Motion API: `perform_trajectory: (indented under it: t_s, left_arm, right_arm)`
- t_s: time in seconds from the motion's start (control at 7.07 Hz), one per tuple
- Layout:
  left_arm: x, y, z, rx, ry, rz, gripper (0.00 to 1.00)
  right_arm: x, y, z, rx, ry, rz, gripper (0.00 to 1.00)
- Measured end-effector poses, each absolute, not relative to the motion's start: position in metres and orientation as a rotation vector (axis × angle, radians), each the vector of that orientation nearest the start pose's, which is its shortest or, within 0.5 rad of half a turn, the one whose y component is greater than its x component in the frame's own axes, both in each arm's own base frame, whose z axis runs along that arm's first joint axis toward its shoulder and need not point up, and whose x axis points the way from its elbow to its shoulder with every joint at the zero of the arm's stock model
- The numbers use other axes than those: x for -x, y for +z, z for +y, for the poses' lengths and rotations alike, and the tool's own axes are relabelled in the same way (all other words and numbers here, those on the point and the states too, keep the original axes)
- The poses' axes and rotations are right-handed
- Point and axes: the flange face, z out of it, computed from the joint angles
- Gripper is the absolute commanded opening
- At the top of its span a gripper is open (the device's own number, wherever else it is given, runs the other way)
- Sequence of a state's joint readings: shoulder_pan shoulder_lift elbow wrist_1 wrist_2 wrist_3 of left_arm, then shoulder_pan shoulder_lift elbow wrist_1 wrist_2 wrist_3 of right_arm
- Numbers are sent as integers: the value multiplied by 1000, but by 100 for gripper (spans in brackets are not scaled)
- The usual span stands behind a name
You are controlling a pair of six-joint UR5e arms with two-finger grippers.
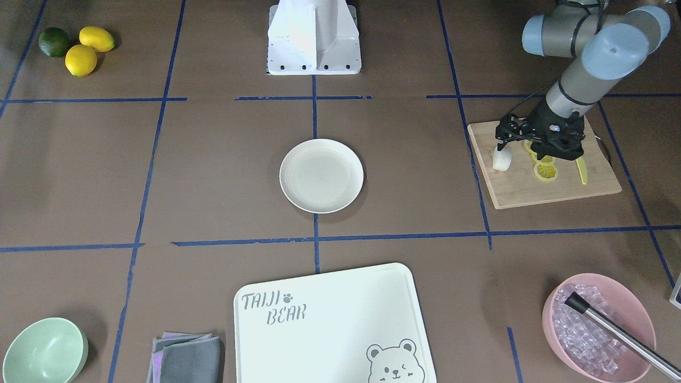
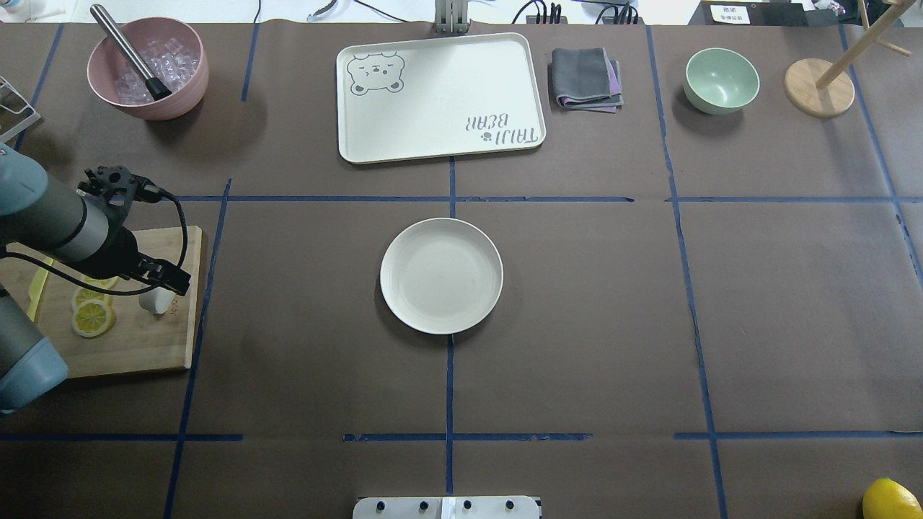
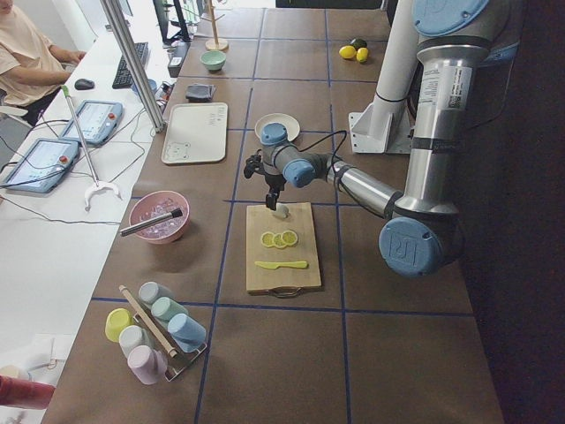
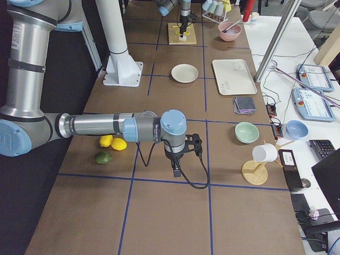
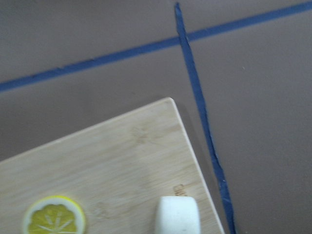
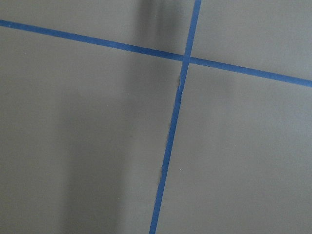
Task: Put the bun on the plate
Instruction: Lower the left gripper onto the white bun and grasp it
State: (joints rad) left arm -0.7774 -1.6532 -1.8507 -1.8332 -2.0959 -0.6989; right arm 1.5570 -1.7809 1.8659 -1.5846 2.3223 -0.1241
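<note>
**Bun at left gripper, plate well apart at table centre**

Since the bun [image 1: 502, 158] sits at the tip of the left gripper [image 1: 501, 150], near the corner of the wooden cutting board [image 1: 553, 186], the left arm is plainly the one for the job. The black fingers come down on the bun from above and are still open; whether the bun is clear of the board or resting on it cannot be told from these views. In the left wrist view only the bun's top shows at the bottom edge, over the board's corner, with a lemon slice [image 5: 53, 214] beside it.

Key relation: the plate [image 2: 441, 275] lies well apart from the bun, toward the table's middle and across one blue tape line [image 2: 198, 310]. In the overhead view that is to the right of the gripper, at about the same depth on the table. The judged next move is a lowering onto the bun and a grasp, then a lift and a sideways carry toward the centre, then a lowering inside the plate's rim.

Left arm pose: forearm angled down over the board, wrist bent so the fingers point at the board.

The right gripper [image 4: 176, 171] hangs over bare table far from the plate; it is open. More lemon slices [image 1: 545, 171] and a yellow knife [image 1: 582, 171] lie on the board.
</note>
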Motion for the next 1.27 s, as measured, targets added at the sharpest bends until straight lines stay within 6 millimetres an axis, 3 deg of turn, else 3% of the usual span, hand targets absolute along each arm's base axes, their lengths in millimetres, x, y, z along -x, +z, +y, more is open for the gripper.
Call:
perform_trajectory:
  t_s: [0.42,0.57,0.71,0.85,1.27]
  left_arm:
    - [-334,478,-432,-75,261,759,96]
    - [-335,482,-432,-71,261,755,77]
    - [-336,482,-432,-69,263,754,49]
    - [-336,483,-432,-69,263,753,33]
    - [-336,482,-434,-92,257,735,28]
  right_arm:
    - [-60,611,-408,-109,-158,-747,100]
    - [-60,611,-408,-109,-159,-747,100]
    - [-60,611,-408,-110,-161,-747,100]
    - [-60,611,-408,-110,-162,-747,100]
    - [-60,611,-408,-111,-162,-747,100]
